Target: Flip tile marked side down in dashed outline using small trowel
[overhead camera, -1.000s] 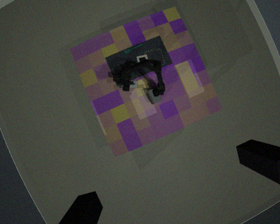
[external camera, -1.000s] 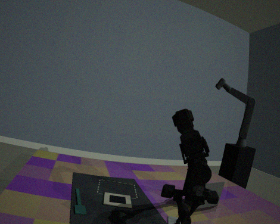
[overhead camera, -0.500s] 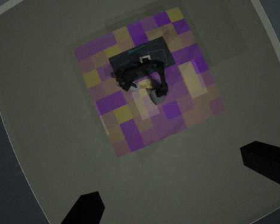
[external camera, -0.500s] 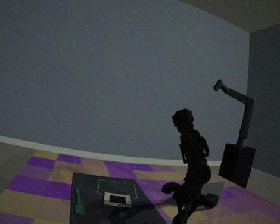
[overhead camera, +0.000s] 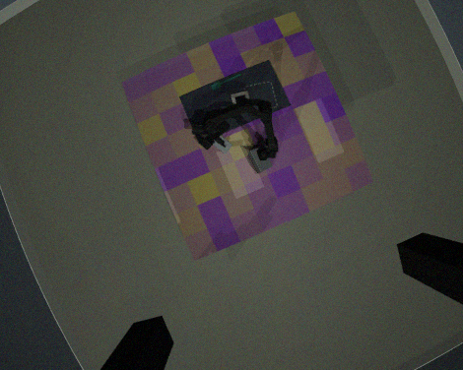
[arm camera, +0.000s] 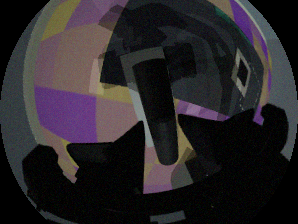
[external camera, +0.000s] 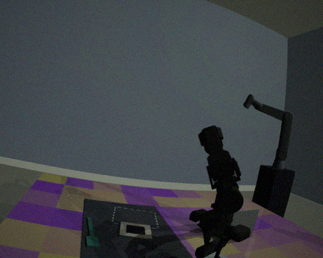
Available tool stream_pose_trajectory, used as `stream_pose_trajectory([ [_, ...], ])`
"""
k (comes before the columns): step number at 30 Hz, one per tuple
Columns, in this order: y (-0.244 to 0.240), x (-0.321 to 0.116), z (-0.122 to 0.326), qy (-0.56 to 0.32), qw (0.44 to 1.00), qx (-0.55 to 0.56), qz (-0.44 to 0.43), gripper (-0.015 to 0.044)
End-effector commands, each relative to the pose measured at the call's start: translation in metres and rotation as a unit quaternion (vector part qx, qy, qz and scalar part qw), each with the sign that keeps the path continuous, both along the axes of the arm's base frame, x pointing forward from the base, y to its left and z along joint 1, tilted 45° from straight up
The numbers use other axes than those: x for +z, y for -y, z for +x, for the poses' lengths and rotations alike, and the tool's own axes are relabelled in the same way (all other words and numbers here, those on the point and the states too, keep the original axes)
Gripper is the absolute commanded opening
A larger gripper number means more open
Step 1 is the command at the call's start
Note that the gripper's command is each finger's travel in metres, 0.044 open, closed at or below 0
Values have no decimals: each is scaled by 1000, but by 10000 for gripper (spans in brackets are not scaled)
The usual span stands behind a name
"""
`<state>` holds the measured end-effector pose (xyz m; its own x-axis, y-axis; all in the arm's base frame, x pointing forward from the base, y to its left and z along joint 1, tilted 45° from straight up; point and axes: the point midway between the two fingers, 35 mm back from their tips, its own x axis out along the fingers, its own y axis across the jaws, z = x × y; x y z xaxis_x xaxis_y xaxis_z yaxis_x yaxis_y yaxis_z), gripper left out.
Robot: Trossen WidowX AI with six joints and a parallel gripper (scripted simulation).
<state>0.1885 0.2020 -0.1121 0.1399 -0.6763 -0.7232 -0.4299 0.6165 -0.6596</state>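
The pincer [overhead camera: 213, 140] [external camera: 218, 237] [arm camera: 161, 120] stands partly apart, with the dark handle of what looks like the small trowel [overhead camera: 223, 144] [external camera: 206, 250] [arm camera: 157, 100] lying between its fingers in the wrist view; I cannot tell whether either finger touches it, and a pale flat part shows behind the handle towards eleven o'clock, while in the top view a bit of that pale part peeks out at about four o'clock of the pincer, just beside it; farther out, towards one o'clock in the top view, the tile [overhead camera: 241, 93] [external camera: 123, 229] [arm camera: 235, 70] lies on the dark mat [overhead camera: 189, 95] [external camera: 106, 237] [arm camera: 215, 95], apart from the pincer, and in the exterior view it shows a pale border around a black square; the dashed outline [overhead camera: 272, 89] [external camera: 135, 208] reaches out from the tile towards two o'clock in the top view, and most of it lies outside the tile; a green piece [overhead camera: 217, 86] [external camera: 92, 241], narrow with a wider end, lies on the mat towards ten o'clock of the tile; around the mat spreads the patchwork tabletop [overhead camera: 285, 181] [external camera: 45, 219] [arm camera: 65, 115] in purple, tan and yellow, and in the exterior view a second arm [external camera: 286, 137] stands on a dark pedestal [external camera: 290, 173] towards two o'clock of the pincer, well apart from it
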Motion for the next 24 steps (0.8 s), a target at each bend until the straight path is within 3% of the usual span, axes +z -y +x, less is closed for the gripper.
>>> stream_pose_trajectory([
  [1,1,0,1,3,1000,-2,-2,270],
  [19,1,0,1,3,1000,-2,-2,270],
  [24,-26,33,-8,9,1000,-10,-1,270],
])
